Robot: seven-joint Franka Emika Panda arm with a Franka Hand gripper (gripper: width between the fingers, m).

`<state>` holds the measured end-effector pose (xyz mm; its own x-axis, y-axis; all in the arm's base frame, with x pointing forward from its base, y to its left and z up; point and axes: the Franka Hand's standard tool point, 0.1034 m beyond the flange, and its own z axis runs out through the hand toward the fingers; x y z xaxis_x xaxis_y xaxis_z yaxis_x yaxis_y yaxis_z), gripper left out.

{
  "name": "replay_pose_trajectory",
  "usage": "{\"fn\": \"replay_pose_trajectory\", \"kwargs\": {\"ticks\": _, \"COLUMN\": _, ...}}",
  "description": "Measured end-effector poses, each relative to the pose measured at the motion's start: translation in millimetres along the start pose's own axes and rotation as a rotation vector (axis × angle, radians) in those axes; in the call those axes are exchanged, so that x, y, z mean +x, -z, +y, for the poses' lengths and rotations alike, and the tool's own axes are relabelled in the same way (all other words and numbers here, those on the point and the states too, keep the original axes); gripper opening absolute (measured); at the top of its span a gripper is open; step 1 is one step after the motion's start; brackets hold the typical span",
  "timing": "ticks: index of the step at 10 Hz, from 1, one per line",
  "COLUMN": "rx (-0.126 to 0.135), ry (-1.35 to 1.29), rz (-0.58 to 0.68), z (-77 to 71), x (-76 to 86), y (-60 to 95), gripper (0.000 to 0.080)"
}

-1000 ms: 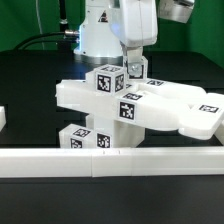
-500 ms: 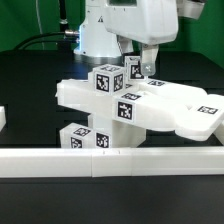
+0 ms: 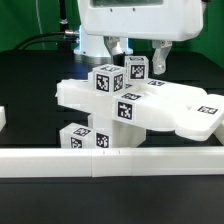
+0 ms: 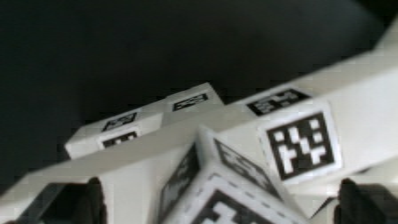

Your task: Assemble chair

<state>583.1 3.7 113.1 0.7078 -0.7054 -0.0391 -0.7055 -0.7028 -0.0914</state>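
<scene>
Two jaws now spread wide, still astride chair (image 3: 135, 98) post; chair unmoved.

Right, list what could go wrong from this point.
1. The gripper is open with its fingers either side of the small tagged post; moving sideways now could knock that post loose.
2. The chair rests in a stack on small blocks, so a hard downward push might tip or shift it.
3. The rail lies close in front, leaving little room if parts slide.
</scene>
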Motion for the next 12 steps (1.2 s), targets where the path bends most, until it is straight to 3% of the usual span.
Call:
{"fn": "replay_pose_trajectory", "kwargs": {"ticks": 5, "rx": -0.017, "ry": 0.593, "rz": -0.034, "z": 4.4, "x": 5.0, "y": 1.5, "gripper": 0.0649}}
{"fn": "replay_pose_trajectory", "kwargs": {"ticks": 8, "rx": -0.017, "ry": 0.674, "rz": -0.039, "z": 7.3, "x": 6.3, "y": 1.3, "gripper": 0.0636}}
{"fn": "replay_pose_trajectory", "kwargs": {"ticks": 10, "rx": -0.016, "ry": 0.672, "rz": -0.039, "z": 7.3, "x": 6.3, "y": 1.3, "gripper": 0.0284}}
{"fn": "replay_pose_trajectory", "kwargs": {"ticks": 12, "rx": -0.016, "ry": 0.635, "rz": -0.038, "z": 7.3, "x": 6.3, "y": 1.3, "gripper": 0.0284}}
